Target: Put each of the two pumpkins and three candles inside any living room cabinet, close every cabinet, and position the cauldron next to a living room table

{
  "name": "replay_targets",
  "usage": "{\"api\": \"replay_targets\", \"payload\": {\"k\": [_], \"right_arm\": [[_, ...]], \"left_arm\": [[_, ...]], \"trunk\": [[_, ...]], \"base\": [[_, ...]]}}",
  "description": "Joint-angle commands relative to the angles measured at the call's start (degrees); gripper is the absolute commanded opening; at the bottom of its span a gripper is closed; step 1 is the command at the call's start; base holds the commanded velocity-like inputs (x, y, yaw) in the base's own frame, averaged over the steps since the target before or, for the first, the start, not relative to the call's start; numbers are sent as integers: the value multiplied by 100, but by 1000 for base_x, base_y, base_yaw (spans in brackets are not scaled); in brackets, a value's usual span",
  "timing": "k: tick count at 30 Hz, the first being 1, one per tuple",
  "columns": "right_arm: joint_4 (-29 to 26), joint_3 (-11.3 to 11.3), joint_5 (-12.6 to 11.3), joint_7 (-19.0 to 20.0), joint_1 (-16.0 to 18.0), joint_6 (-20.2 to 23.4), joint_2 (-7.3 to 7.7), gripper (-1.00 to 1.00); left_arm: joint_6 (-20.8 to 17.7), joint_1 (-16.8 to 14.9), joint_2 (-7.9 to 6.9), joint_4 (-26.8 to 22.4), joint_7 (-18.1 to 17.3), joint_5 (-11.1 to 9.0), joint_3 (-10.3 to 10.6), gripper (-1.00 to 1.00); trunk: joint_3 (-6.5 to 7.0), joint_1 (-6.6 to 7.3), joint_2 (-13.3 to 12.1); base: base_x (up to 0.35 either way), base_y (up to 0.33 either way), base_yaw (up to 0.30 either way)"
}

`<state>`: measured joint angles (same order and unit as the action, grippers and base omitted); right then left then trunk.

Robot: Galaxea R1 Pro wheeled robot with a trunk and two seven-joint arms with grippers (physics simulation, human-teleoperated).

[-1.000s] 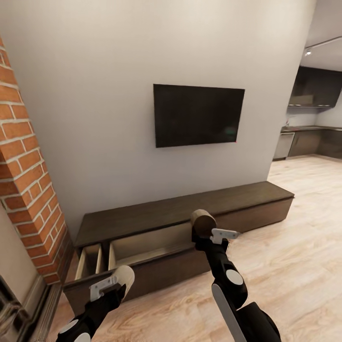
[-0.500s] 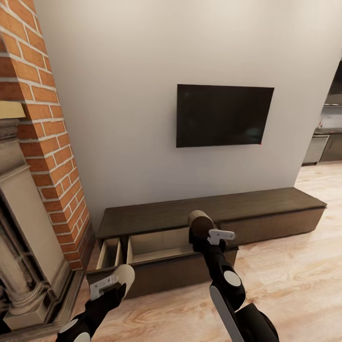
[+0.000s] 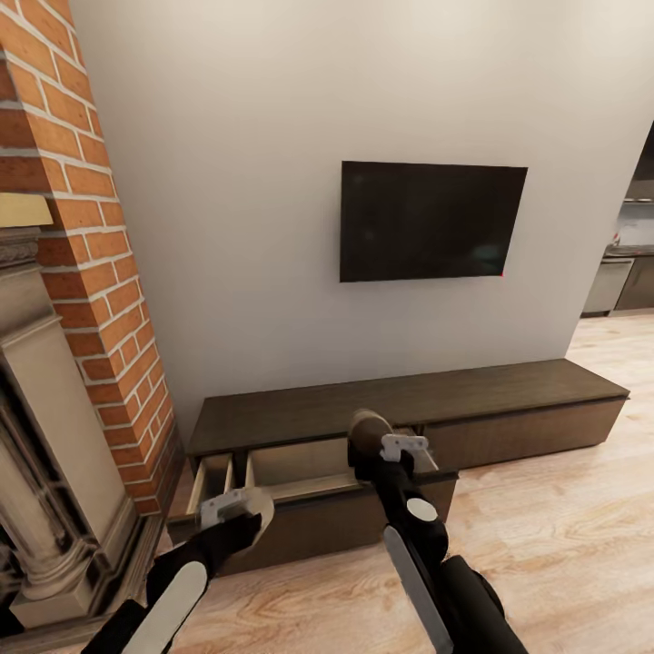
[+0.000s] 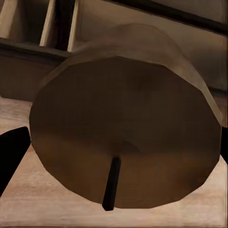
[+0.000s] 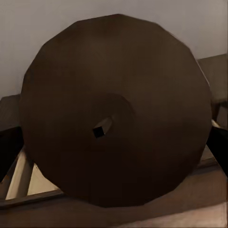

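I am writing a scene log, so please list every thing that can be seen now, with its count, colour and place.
candles: 2, beige-grey, one in the left gripper near the open drawers, one in the right gripper above the wide open drawer
cabinet: 1, dark brown, long and low along the wall, two drawers at its left end open, pale inside
television: 1, black, on the wall above the cabinet
fireplace: 1, stone-coloured, far left, with red brick beside it
floor: light wood
kitchen units: dark, far right, in the distance
left gripper: 1, black and grey, shut on a candle
right gripper: 1, black and grey, shut on a candle
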<state>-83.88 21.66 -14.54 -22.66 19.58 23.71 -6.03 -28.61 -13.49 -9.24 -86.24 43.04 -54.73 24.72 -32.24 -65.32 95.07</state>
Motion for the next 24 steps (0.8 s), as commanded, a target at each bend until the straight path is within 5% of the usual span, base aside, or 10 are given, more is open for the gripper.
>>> {"api": "replay_targets", "payload": {"k": [1,4,8,14,17,21,24], "right_arm": [[84,5,-37,-53,127,59,-15,-100],[623,-10,-61,-54,786,173,-62,-100],[1200,-21,-88,-54,1313,302,-87,-100],[2423,-199,-159,-62,2172,715,-297,-100],[2934,-453,-512,-63,2528,1236,-363,-100],[3533,-580,-972,-66,2879,1868,-387,-100],[3728,-600,-1075,-73,2987,2226,-372,-100]], "left_arm": [[-151,-96,72,4,151,-5,-11,-100],[-533,-682,408,204,754,-3,-57,-100],[-703,-1348,628,705,1100,-9,-69,-100],[-1010,-2891,1078,2869,1186,-24,-73,-100],[-1052,-3627,1401,4091,1182,-34,-73,-100],[-1065,-4138,1731,4949,1185,-44,-71,-100],[-1054,-4255,1846,5149,1205,-23,-60,-100]], "trunk": [[-8,0,4],[-8,0,4],[-8,0,4],[-8,0,4],[-8,0,4],[-8,0,4],[-8,0,4]], "base": [[0,0,0],[0,0,0],[0,0,0],[0,0,0],[0,0,0],[0,0,0],[0,0,0]]}}
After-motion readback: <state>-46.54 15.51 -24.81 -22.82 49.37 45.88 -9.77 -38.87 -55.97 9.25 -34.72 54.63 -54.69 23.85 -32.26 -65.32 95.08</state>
